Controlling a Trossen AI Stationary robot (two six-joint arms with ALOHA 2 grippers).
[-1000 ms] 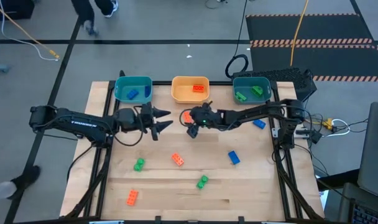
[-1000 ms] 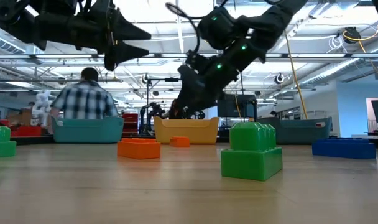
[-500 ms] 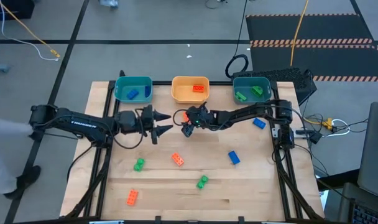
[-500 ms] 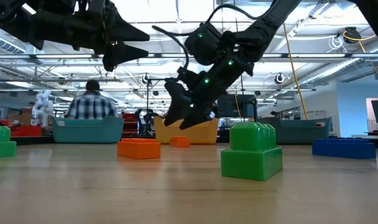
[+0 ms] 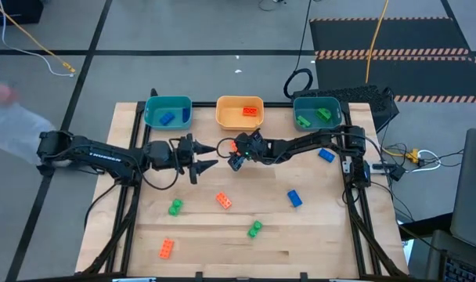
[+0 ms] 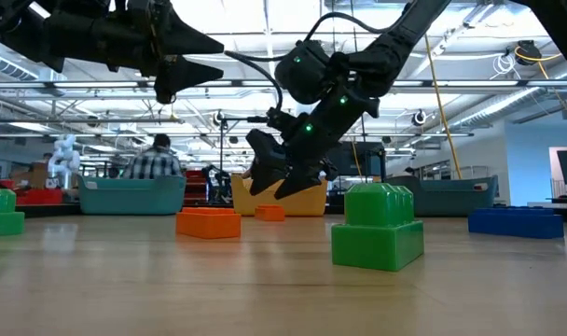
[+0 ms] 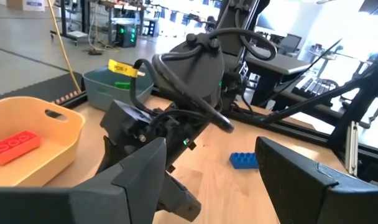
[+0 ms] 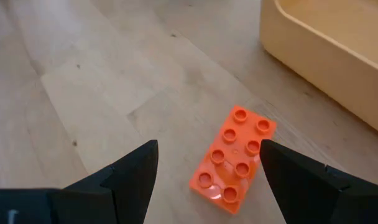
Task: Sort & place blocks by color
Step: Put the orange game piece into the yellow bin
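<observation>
An orange-red block (image 8: 234, 152) lies flat on the table, studs up, near the orange tray (image 8: 326, 43). My right gripper (image 8: 207, 186) hovers over it, open, with a finger on either side and touching nothing. In the high view this gripper (image 5: 236, 156) is just in front of the orange tray (image 5: 240, 121). My left gripper (image 5: 211, 153) waits open to its left, raised above the table (image 6: 195, 56). Loose blocks rest on the table: green (image 5: 175, 207), orange-red (image 5: 223, 200), blue (image 5: 294, 198), green (image 5: 255, 229), orange-red (image 5: 167, 248), blue (image 5: 326, 155).
Three trays stand along the far edge: a teal one (image 5: 154, 114) holding two blue blocks, the orange one holding an orange-red block (image 5: 250, 111), and a teal one (image 5: 336, 112) holding green blocks. The two grippers are close together at mid-table. A person is walking away beyond the table (image 6: 155, 161).
My right gripper has come down and shifted a little toward the table's left, closer to the orange-red block by the orange tray, staying open. My left arm has kept still.
</observation>
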